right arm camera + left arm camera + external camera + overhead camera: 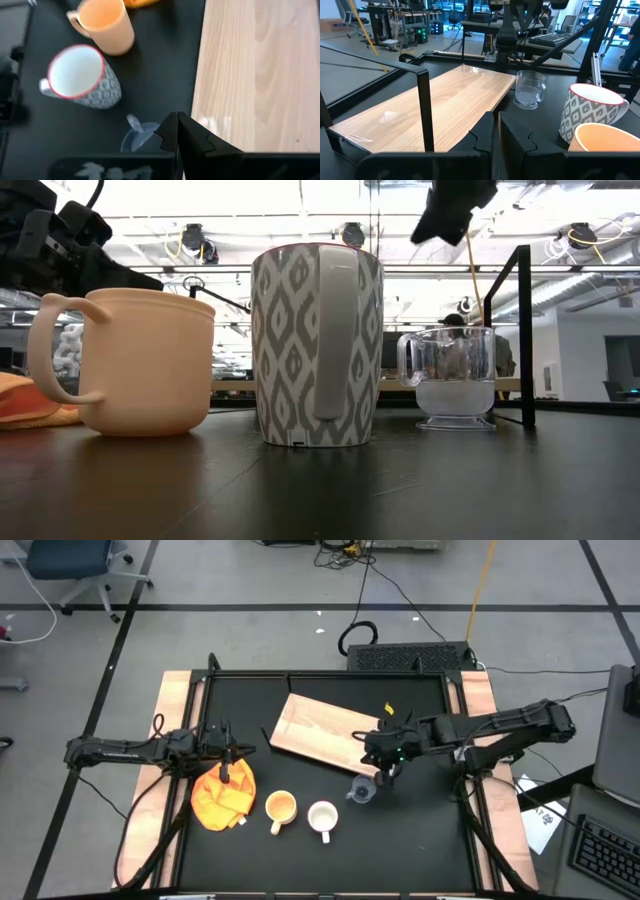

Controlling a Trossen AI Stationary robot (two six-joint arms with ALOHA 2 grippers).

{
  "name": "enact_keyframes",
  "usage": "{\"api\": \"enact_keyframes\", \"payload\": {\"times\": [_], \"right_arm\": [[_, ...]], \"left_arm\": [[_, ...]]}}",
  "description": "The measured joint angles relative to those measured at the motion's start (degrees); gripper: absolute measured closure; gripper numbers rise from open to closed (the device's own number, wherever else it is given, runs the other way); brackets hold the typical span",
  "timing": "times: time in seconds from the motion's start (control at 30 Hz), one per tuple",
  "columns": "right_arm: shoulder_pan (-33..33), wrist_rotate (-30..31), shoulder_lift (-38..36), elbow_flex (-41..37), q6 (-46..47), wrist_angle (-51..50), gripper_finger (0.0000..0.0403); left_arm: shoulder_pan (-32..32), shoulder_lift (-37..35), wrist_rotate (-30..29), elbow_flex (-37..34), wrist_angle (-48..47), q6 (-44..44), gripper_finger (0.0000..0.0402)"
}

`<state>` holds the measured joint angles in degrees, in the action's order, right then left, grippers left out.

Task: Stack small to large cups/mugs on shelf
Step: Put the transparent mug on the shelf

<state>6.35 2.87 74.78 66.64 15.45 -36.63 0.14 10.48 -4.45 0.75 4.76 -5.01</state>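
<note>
Your right gripper [383, 772] is hovering just above the tiny clear glass cup [362, 790], fingers pressed together and holding nothing, probably lining up to take the smallest vessel first. Nearest the front edge, the white handled mug with the grey pattern [322, 817] and the yellow-orange handled mug [281, 807] are standing upright side by side, handles pointing toward the front. The glass cup is sitting upright just off the corner of the flat light-wood shelf board [315, 728], whose long axis is running diagonally across the black tabletop [420, 840]. Your left gripper [226, 773] is waiting, closed, over the orange-yellow cloth [222, 802].
</note>
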Motion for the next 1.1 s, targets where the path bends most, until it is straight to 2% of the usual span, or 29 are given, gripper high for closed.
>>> {"api": "enact_keyframes", "payload": {"times": [0.13,0.53,1.1], "right_arm": [[-0.02,0.07,3.55,1.53,0.38,-0.87,0.0403],[-1.22,0.07,12.23,8.55,3.68,-12.39,0.0403],[-1.03,-1.68,13.01,8.95,7.13,-16.69,0.0403]], "left_arm": [[0.00,0.00,0.00,0.00,-0.22,0.01,0.0371],[0.00,0.00,0.00,0.00,-2.24,0.03,0.0371],[0.00,0.02,-0.02,0.01,-1.69,-0.08,0.0371]]}}
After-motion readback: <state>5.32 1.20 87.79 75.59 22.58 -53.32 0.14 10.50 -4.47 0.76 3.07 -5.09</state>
